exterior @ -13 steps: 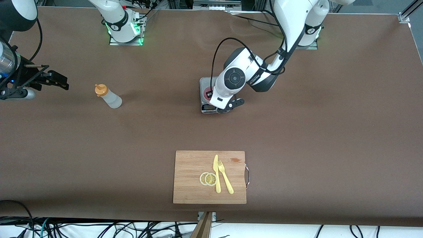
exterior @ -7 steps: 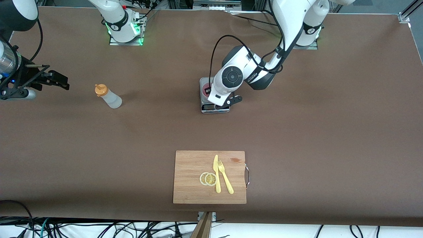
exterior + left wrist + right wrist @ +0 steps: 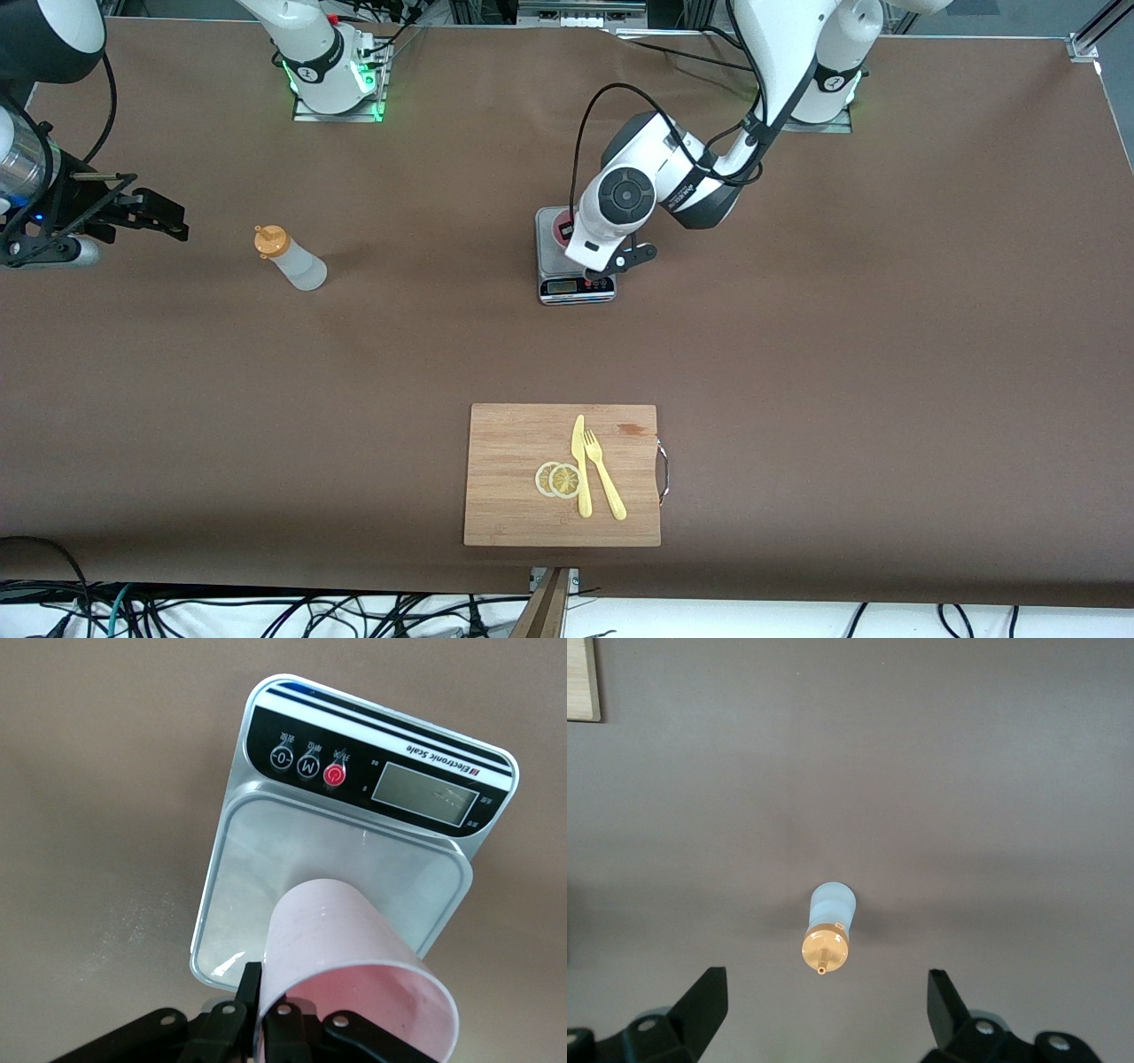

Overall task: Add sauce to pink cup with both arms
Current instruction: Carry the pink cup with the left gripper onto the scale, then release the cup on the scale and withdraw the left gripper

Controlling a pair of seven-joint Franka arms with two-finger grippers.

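Observation:
The pink cup (image 3: pixel 341 935) is tilted over the plate of a silver kitchen scale (image 3: pixel 292 846), and I cannot tell whether its base touches the plate. My left gripper (image 3: pixel 263 981) is shut on the cup's rim, one finger inside and one outside. From the front, only a bit of the cup (image 3: pixel 561 229) shows beside the left hand. The sauce bottle (image 3: pixel 297 263), whitish with an orange cap, stands on the table toward the right arm's end. My right gripper (image 3: pixel 174 225) hangs open beside it, apart from it. The right wrist view shows the bottle (image 3: pixel 832 908) between the spread fingers.
A wooden cutting board (image 3: pixel 509 483) lies near the front edge with a yellow knife (image 3: pixel 580 470), a yellow fork (image 3: pixel 604 486) and two lemon slices (image 3: pixel 558 479). The scale's display end (image 3: pixel 571 288) faces the front camera. Brown table surface surrounds everything.
The left hand has shifted a little toward the robots' bases with the cup, uncovering the scale's display end. The right gripper and the bottle have stayed put.

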